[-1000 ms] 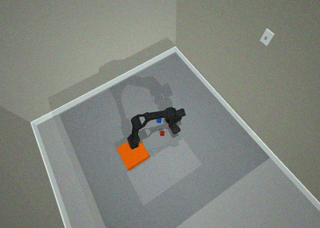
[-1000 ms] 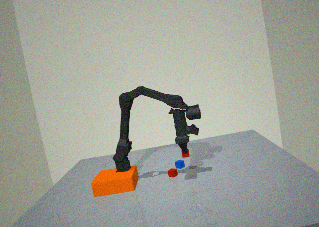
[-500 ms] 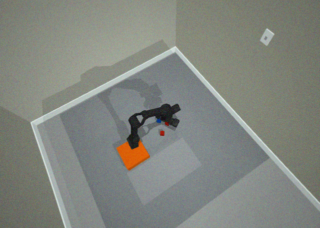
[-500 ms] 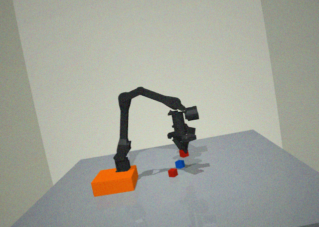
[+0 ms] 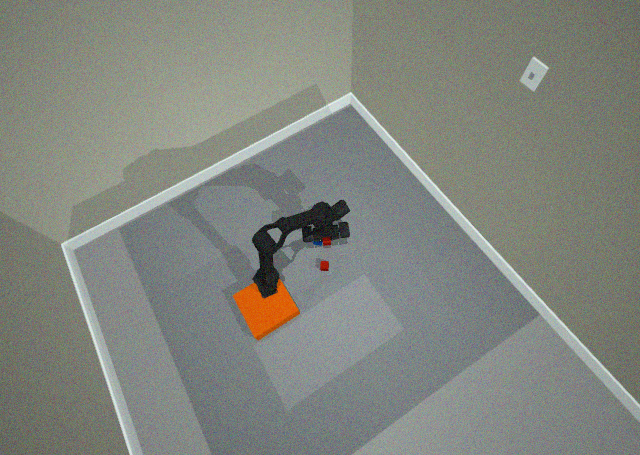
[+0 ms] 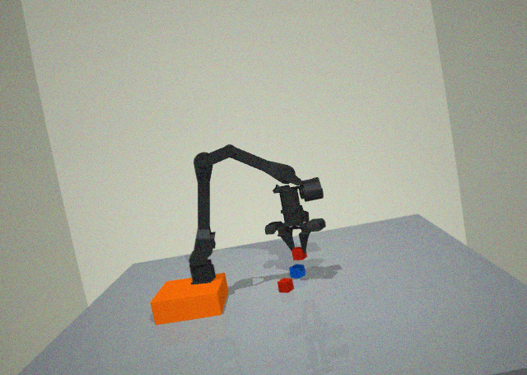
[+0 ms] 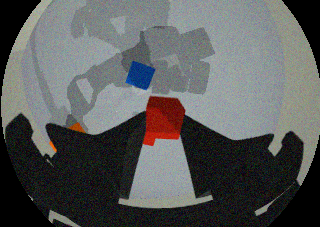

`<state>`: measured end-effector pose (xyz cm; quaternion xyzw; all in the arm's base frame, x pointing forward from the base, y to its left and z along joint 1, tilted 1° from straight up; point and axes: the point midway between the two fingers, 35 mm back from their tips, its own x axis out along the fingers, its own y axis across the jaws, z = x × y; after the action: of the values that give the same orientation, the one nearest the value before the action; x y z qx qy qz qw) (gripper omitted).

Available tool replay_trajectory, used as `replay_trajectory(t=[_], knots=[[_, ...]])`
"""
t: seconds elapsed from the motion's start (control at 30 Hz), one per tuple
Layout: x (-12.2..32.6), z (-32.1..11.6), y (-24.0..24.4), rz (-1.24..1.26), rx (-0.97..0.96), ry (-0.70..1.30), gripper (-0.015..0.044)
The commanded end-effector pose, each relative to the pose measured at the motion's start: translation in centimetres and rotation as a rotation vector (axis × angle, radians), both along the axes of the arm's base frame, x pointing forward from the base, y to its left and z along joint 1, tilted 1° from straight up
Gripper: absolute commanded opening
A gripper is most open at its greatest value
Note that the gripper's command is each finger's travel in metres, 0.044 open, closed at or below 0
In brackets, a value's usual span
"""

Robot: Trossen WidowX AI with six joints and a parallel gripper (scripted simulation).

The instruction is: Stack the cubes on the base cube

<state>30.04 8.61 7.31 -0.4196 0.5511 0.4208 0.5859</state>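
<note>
My gripper (image 6: 299,251) (image 7: 163,117) points down and is shut on a red cube (image 5: 326,241) (image 6: 298,254) (image 7: 165,112), holding it above the table. The blue cube (image 5: 317,243) (image 6: 297,271) (image 7: 140,75), the only blue one and seemingly the base, sits on the table. Nothing is on top of it. In the wrist view it lies up and left of the held cube. The other red cube (image 5: 324,265) (image 6: 285,285) sits on the table, apart from the blue one. In the wrist view it is mostly or wholly hidden behind the held cube.
The arm stands on an orange block (image 5: 266,316) (image 6: 187,305), left of the cubes in the exterior view. Walls (image 5: 465,130) (image 6: 238,86) rise beyond the grey surface. The arm's shadow falls around the cubes.
</note>
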Motion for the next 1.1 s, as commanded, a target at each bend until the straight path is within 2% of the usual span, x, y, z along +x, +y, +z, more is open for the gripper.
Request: replay_trajectory(t=[0.0,0.23,0.8,1.07], knots=[[-0.9,-0.3,1.0,0.185,-0.009,-0.006,0.0105],[-2.0,-0.8,2.5,0.437,-0.016,-0.014,0.0105],[-2.0,-0.8,2.5,0.444,-0.016,-0.014,0.0105],[-2.0,-2.6,2.7,0.447,-0.016,-0.014,0.0105]])
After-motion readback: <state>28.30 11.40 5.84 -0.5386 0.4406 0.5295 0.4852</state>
